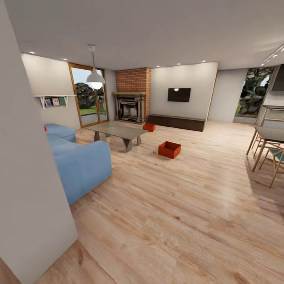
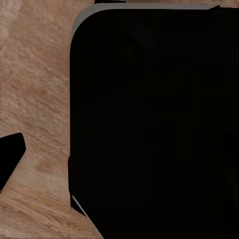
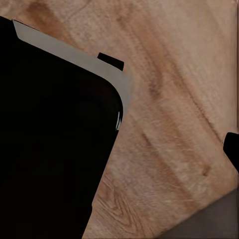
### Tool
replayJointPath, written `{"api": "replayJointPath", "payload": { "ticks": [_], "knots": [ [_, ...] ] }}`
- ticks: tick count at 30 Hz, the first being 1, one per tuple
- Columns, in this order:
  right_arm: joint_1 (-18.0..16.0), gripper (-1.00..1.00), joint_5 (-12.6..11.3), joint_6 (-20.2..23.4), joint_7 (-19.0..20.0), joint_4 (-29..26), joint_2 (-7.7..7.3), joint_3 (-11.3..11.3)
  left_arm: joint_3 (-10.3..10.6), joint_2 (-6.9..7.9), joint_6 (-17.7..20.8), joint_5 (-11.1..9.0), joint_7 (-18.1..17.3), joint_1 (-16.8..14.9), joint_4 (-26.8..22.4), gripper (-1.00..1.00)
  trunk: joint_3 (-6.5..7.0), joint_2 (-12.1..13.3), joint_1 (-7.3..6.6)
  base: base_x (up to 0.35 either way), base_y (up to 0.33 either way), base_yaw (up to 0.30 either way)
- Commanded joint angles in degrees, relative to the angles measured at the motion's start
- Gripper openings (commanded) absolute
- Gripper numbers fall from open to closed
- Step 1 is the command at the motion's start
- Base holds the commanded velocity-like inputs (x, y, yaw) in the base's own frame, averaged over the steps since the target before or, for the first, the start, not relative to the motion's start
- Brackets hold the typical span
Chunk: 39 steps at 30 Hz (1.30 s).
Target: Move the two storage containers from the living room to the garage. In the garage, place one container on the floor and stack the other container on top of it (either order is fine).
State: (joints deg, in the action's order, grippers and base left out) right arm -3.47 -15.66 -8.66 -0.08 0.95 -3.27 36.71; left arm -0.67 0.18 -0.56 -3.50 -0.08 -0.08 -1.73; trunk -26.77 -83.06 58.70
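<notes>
In the head view I look into the living room, with its light wood-plank floor (image 1: pixel 177 221). One orange-red storage container (image 1: pixel 169 149) sits on the planks just right of the coffee table. The second container (image 1: pixel 149 127) stands farther back, in front of the brick fireplace (image 1: pixel 132 98) and beside the end of the low dark cabinet (image 1: pixel 176 122). Both are lidless and upright. In the left wrist view a dark fingertip (image 2: pixel 12 159) shows at the frame's edge over wood floor, beside my black base (image 2: pixel 154 124). The right wrist view shows a similar fingertip (image 3: pixel 232 149) at its edge. Nothing is held.
A pale wall corner (image 1: pixel 35 177) stands close on my left. Past it are a blue sofa (image 1: pixel 79 161) and a grey coffee table (image 1: pixel 118 132). A dining table with wooden chairs (image 1: pixel 272 146) is at the right. A black TV (image 1: pixel 178 94) hangs on the far wall.
</notes>
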Motion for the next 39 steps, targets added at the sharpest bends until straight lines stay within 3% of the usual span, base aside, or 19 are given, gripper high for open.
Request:
{"api": "replayJointPath", "payload": {
  "ticks": [1,32,39],
  "knots": [
    [0.0,1.0,-0.5,-0.3,0.0,0.1,0.02,0.5,0.0,0.0,-0.1,-0.4,0.0,0.0,0.0,1.0,-0.05,0.0,0.03,0.322,0.0,0.0],
    [0.0,1.0,-0.5,-0.3,0.0,0.1,0.03,0.5,0.0,0.0,-0.1,-0.4,0.0,0.0,0.0,1.0,-0.05,0.0,0.03,0.322,0.0,0.0],
    [0.0,1.0,-0.5,-0.3,0.0,0.1,0.07,0.5,0.0,0.0,-0.1,-0.4,0.0,0.0,0.0,1.0,-0.05,0.0,0.03,0.322,0.0,-0.156]
  ]
}}
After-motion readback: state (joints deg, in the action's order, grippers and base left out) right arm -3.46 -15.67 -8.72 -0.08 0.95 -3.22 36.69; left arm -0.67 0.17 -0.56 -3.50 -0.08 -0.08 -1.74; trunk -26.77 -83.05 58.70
